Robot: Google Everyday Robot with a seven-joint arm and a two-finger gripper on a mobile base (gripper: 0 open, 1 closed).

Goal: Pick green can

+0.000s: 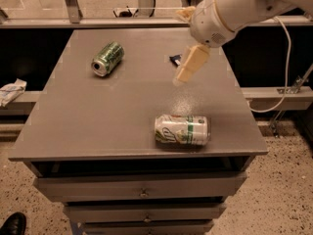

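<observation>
The green can (107,58) lies on its side at the back left of the grey table (98,116), its silver end facing the front left. My gripper (181,47) hangs above the back right of the table, well to the right of the green can and apart from it. Its cream fingers (191,64) are spread open and hold nothing.
A mostly white can with a green band (182,129) lies on its side near the front right edge. A small black object (174,59) lies partly hidden behind my gripper. Drawers sit under the tabletop. A cable (286,72) hangs at the right.
</observation>
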